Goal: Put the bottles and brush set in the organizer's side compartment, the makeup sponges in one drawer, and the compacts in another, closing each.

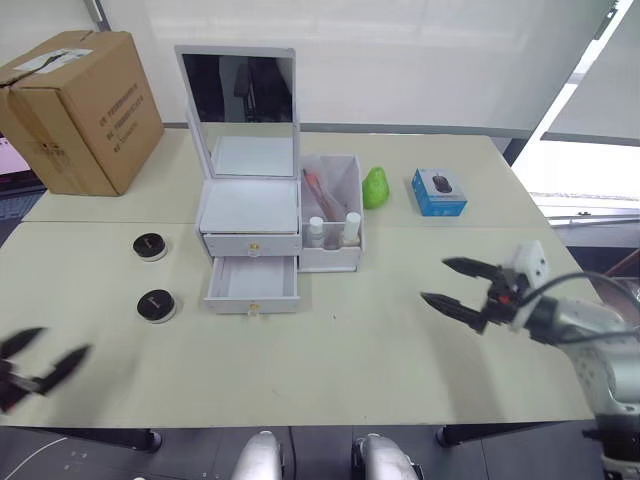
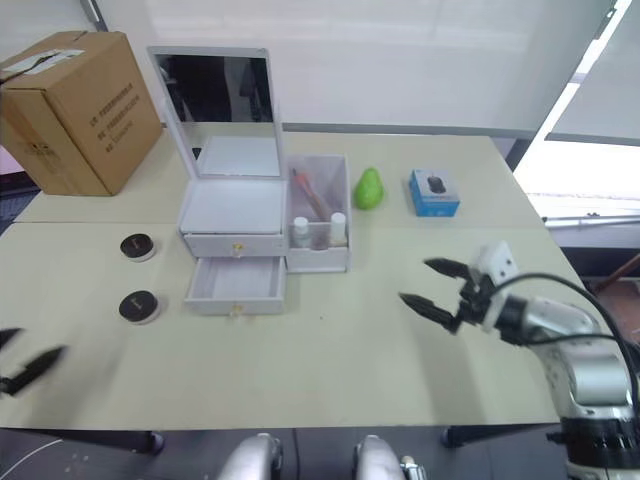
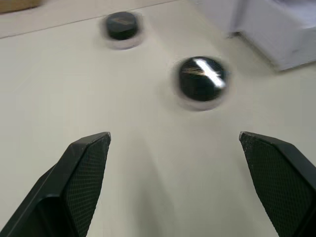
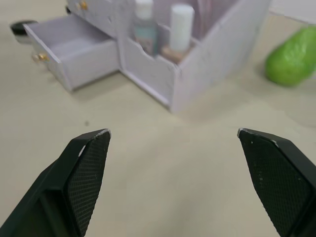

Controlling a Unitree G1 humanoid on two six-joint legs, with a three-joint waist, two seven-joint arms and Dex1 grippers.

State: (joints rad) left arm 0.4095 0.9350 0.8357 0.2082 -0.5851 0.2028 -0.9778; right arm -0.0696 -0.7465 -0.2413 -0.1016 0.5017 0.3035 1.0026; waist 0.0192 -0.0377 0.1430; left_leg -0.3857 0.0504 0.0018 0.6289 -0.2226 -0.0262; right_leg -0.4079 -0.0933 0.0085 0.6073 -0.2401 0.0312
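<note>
The white organizer (image 1: 250,205) stands mid-table with its mirror lid up, its upper drawer shut and its lower drawer (image 1: 252,280) pulled out and looking empty. Its side compartment (image 1: 345,180) holds two bottles (image 1: 316,232) (image 1: 352,228) at the front and the brush set (image 1: 318,190) behind them. Two compacts (image 1: 151,246) (image 1: 157,305) lie on the table left of the organizer. My left gripper (image 1: 60,342) is open near the table's front left, pointing at the nearer compact (image 3: 202,79). Right of the organizer, my right gripper (image 1: 434,280) is open and empty. The makeup sponges are out of view.
A brown cardboard box (image 1: 80,110) stands at the back left. A green pear-shaped object (image 1: 375,187) and a blue box (image 1: 439,192) lie to the right of the organizer. The table's front edge runs just below my left gripper.
</note>
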